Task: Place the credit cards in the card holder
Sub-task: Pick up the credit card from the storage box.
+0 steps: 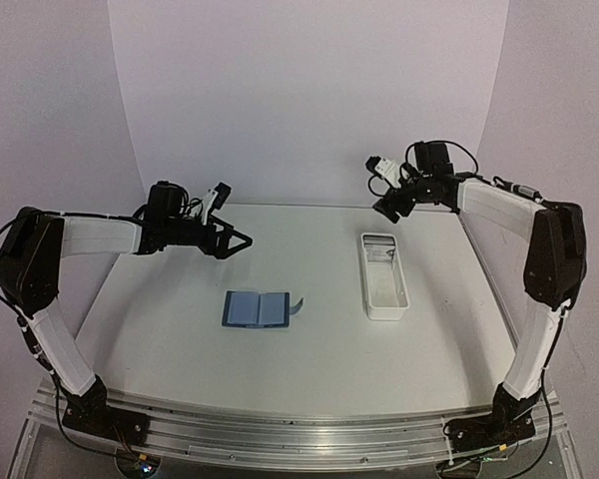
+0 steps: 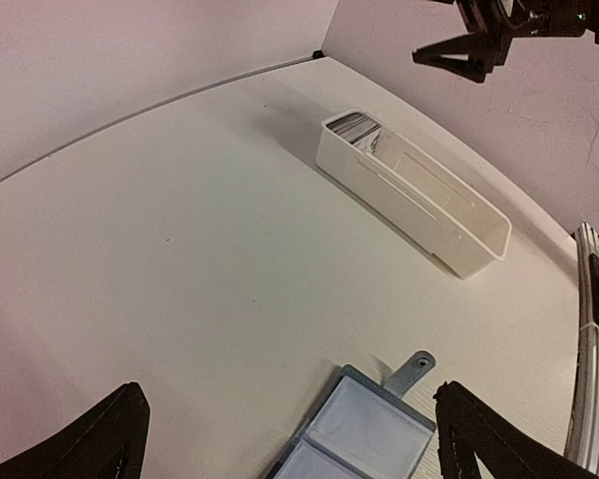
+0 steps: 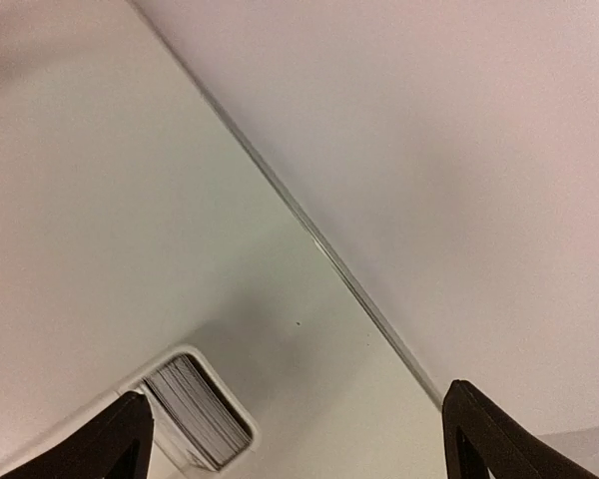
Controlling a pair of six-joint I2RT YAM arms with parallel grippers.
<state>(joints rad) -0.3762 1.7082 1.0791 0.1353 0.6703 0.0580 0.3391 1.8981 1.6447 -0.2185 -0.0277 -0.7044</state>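
Stack of credit cards [image 3: 198, 411] stands in far end of long white plastic tray [image 1: 387, 313], under right jaws, apart and empty; dark-blue folding card holder [image 1: 258, 308] lies open at centre of desk [image 1: 309, 369], nearer left jaws, also apart.

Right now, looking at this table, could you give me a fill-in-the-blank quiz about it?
The small dark-blue folding card holder lies ____, its pale pages facing up.
The long white rectangular plastic tray holds a stack of ____ at its far end.
The black left claw and black right claw both hold ____.
Missing: open; cards; nothing.
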